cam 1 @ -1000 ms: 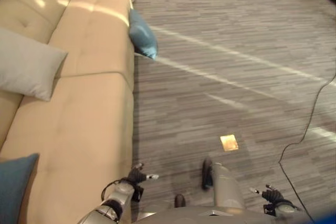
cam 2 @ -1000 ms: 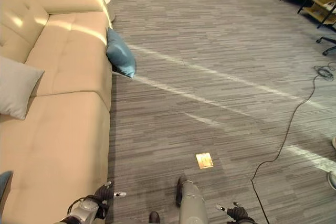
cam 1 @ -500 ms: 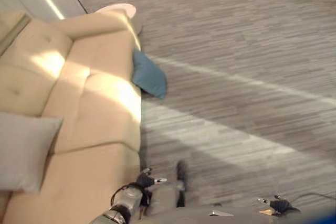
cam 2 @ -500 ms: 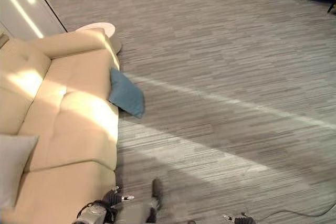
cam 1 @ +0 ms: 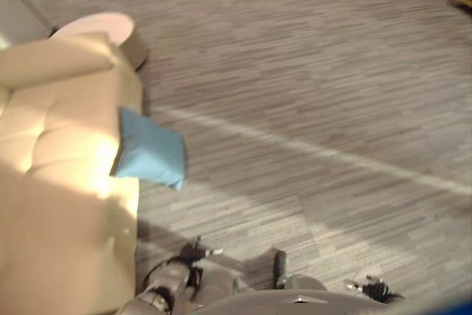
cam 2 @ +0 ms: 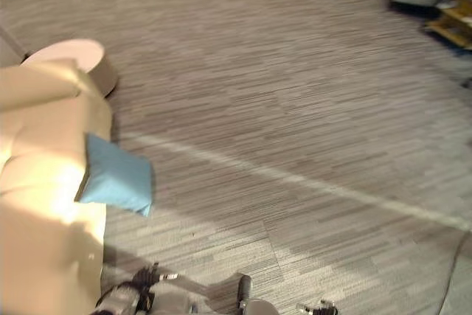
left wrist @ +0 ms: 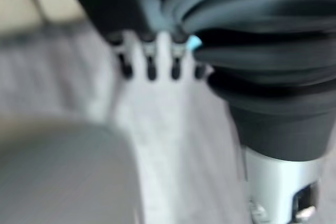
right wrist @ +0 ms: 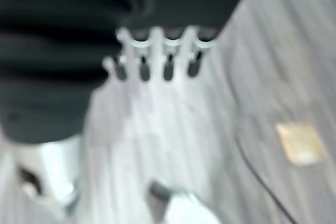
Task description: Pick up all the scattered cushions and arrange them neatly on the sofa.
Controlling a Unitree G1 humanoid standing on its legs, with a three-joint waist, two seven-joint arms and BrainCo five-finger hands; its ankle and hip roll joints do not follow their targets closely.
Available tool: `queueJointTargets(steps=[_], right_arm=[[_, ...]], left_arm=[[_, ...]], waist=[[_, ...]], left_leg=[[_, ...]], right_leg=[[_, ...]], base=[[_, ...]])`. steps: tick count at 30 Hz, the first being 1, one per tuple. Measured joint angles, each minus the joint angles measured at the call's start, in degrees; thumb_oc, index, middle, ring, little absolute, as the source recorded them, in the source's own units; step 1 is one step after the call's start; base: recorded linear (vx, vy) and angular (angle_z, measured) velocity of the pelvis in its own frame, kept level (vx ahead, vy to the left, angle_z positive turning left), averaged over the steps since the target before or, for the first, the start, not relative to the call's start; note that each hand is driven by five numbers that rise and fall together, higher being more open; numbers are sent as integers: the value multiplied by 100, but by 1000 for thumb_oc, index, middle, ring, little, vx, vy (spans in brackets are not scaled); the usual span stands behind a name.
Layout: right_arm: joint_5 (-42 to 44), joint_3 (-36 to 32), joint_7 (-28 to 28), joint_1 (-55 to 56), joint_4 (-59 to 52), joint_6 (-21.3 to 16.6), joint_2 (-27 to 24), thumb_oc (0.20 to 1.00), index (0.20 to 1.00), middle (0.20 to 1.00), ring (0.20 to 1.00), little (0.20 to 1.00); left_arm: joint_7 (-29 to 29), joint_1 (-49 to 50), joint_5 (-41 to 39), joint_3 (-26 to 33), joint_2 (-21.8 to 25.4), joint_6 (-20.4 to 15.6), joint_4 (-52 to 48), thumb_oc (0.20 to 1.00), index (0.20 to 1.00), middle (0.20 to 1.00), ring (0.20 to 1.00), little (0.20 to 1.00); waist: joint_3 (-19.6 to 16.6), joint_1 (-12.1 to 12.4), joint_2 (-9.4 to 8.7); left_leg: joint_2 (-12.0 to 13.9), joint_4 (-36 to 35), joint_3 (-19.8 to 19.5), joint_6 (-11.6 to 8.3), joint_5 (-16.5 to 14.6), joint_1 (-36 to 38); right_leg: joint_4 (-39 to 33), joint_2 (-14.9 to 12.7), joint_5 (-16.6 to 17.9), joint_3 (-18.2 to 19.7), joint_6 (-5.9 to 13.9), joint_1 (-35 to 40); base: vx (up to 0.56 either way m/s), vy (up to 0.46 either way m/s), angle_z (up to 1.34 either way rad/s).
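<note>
Cushion (cam 1: 151, 157), a soft blue square of plain fabric, leans off the front edge of the tan padded sofa (cam 1: 51, 182) above striped grey carpet (cam 1: 310, 94), while left hand (cam 1: 193, 250) and right hand (cam 1: 371, 286) hang low with straight fingers, holding nothing.

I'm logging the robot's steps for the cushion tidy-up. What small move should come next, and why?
Probably a step forward toward the blue cushion, which leans off the sofa edge over the floor, ahead of both hands. The left robot hand and right robot hand hang low with straight fingers, holding nothing, too far back to reach it.
</note>
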Motion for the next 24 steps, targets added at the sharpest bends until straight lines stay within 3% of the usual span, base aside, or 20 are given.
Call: queueJointTargets(steps=[1, 2, 3, 4, 5, 7, 8, 9, 10, 11, 12, 13, 14, 15, 16, 19, 21, 22, 23, 24], right_arm=[[30, 54, -2, -106, -30, -74, -60, 1000, 1000, 1000, 1000, 1000], [33, 140, 7, -165, -71, -148, -261, 1000, 1000, 1000, 1000, 1000], [30, 234, 12, -193, -145, -142, -552, 1000, 1000, 1000, 1000, 1000], [30, 337, -31, -27, -119, -83, -707, 1000, 1000, 1000, 1000, 1000], [26, 390, -41, 237, 112, 33, -669, 1000, 1000, 1000, 1000, 1000], [21, 435, -5, 353, 230, 78, -289, 1000, 1000, 1000, 1000, 1000], [15, 431, 7, 301, 327, 47, -112, 1000, 1000, 1000, 1000, 1000], [13, 434, 20, 303, 445, 52, -75, 1000, 1000, 1000, 1000, 1000], [13, 438, 28, 405, 414, 44, -125, 1000, 1000, 1000, 1000, 1000], [10, 438, 48, 420, 359, 3, -158, 1000, 1000, 1000, 1000, 1000], [-30, 482, 66, 336, 304, -9, -58, 1000, 1000, 1000, 1000, 1000], [-111, 482, 108, 241, 172, -7, -60, 1000, 1000, 1000, 1000, 1000], [-189, 476, 112, 228, 120, -11, -87, 1000, 1000, 1000, 1000, 1000], [-204, 463, 106, 224, 84, 4, -124, 1000, 1000, 1000, 1000, 1000], [-202, 462, 107, 186, -19, -10, -163, 1000, 1000, 1000, 1000, 1000], [-197, 469, 125, 118, -54, -39, -94, 1000, 1000, 1000, 1000, 1000], [-157, 451, 136, 221, -5, -34, -27, 1000, 1000, 1000, 1000, 1000], [-136, 417, 134, 221, 104, 2, 40, 1000, 1000, 1000, 1000, 1000], [-124, 407, 141, 275, 160, 10, 55, 1000, 1000, 1000, 1000, 1000], [-110, 360, 139, 322, 157, 0, 5, 1000, 1000, 1000, 1000, 1000]], left_arm=[[0, 41, 10, -5, -23, 0, -73, 1000, 1000, 1000, 1000, 1000], [-3, 83, 15, 34, -232, 31, -75, 1000, 1000, 1000, 1000, 1000], [-5, 184, 60, 191, -428, 32, 42, 1000, 1000, 1000, 1000, 1000], [10, 157, 90, 181, -558, 16, 135, 1000, 1000, 1000, 1000, 1000], [-20, 266, 32, 170, -610, 16, 265, 1000, 1000, 1000, 1000, 1000], [-16, 363, 67, 278, -278, 13, 244, 1000, 1000, 1000, 1000, 1000], [-26, 451, 67, 392, -93, 57, 310, 1000, 1000, 1000, 1000, 1000], [-17, 534, 71, 395, -62, 111, 360, 1000, 1000, 1000, 1000, 1000], [-20, 635, 73, 354, -93, 108, 345, 1000, 1000, 1000, 1000, 1000], [-22, 727, 75, 246, -92, 99, 337, 1000, 1000, 1000, 1000, 1000], [-15, 635, 69, 225, -35, 137, 359, 1000, 1000, 1000, 1000, 1000], [-35, 548, 62, 162, -36, 161, 237, 1000, 1000, 1000, 1000, 1000], [-37, 455, 63, 2, -56, 155, 217, 1000, 1000, 1000, 1000, 1000], [-39, 353, 60, -29, -102, 145, 229, 1000, 1000, 1000, 1000, 1000], [-26, 312, 58, 4, -144, 124, 228, 1000, 1000, 1000, 1000, 1000], [-20, 321, 60, 34, -168, 109, 285, 1000, 1000, 1000, 1000, 1000], [-28, 356, 73, 51, -163, 95, 585, 1000, 1000, 1000, 1000, 1000], [-44, 286, 86, 48, -171, 105, 770, 1000, 1000, 1000, 1000, 1000], [-74, 298, 130, 67, -120, 89, 723, 1000, 1000, 1000, 1000, 1000], [-71, 338, 130, 64, -110, 75, 691, 1000, 1000, 1000, 1000, 1000]], waist=[[6, -11, 152], [50, -89, 676], [56, -91, 1189], [9, -176, 1300], [-39, -136, 1300], [-162, -26, 832], [-261, 24, 542], [-327, 65, 480], [-459, 113, 687], [-565, 93, 969], [-486, 52, 759], [-331, 95, 738], [-239, 49, 751], [-129, -18, 846], [-42, -90, 901], [26, -181, 951], [-1, -295, 787], [106, -416, 675], [139, -424, 498], [111, -428, 475]], left_leg=[[-138, -996, -57, 84, 102, 142], [105, -1820, -104, 211, 422, 285], [419, -2801, -12, 30, 622, 331], [401, -3659, 205, -133, 714, 281], [207, -3852, 390, -121, 725, 114], [-99, -3790, 558, 69, 736, 394], [-477, -3764, 622, 533, 698, 797], [-671, -3884, 557, 974, 562, 1198], [-625, -4073, 518, 1191, 585, 1522], [-441, -4454, 521, 1712, 336, 1863], [-563, -4556, 342, 1727, 290, 2034], [-550, -4534, 184, 1688, 243, 2130], [-552, -4588, -8, 1631, 180, 2323], [-554, -4592, -313, 1603, 73, 2531], [-497, -4599, -537, 1572, -196, 2773], [-288, -4595, -1037, 1300, -510, 3090], [-114, -4460, -1655, 1025, -932, 3222], [-36, -4155, -1921, 769, -1171, 3219], [-133, -3964, -1957, 485, -1176, 3295], [-181, -3948, -1972, 419, -1122, 3339]], right_leg=[[129, 119, -65, 62, 836, 136], [607, 486, 11, 225, 1526, 19], [1209, 589, -796, 277, 21, -195], [935, 238, -882, 168, -92, -11], [599, 349, -973, -25, -194, 411], [-60, 467, -1032, 37, -154, 1065], [-110, 415, -1115, 40, 91, 1406], [283, 487, -1185, 15, 209, 1410], [717, 751, -1276, 28, 346, 1306], [1157, 993, -1490, -74, 620, 1160], [2103, 847, -1650, -104, 933, 877], [3747, 649, -1545, -289, 1165, 53], [4677, 496, -1500, -258, 1167, -494], [4857, 415, -1591, 31, 1032, -952], [4355, 284, -1593, 690, 917, -1724], [1845, 373, -888, 1297, 759, -1942], [418, 517, -384, 2098, 1120, -1648], [481, 552, 39, 2012, 1286, -1451], [416, 555, 368, 1860, 864, -971], [289, 609, 593, 1838, 466, -742]], base=[[349, -151, -6], [357, -140, -57], [195, -72, -31], [386, -92, 4], [419, -61, 30], [576, -11, 11], [356, 31, -15], [272, 84, -15], [234, 83, -5], [311, 81, 20], [213, 15, 40], [213, 1, 66], [207, -4, 95], [272, -65, 138], [287, -96, 117], [290, -117, 98], [219, -99, 146], [195, -119, 229], [175, -139, 202], [158, -149, 123]])
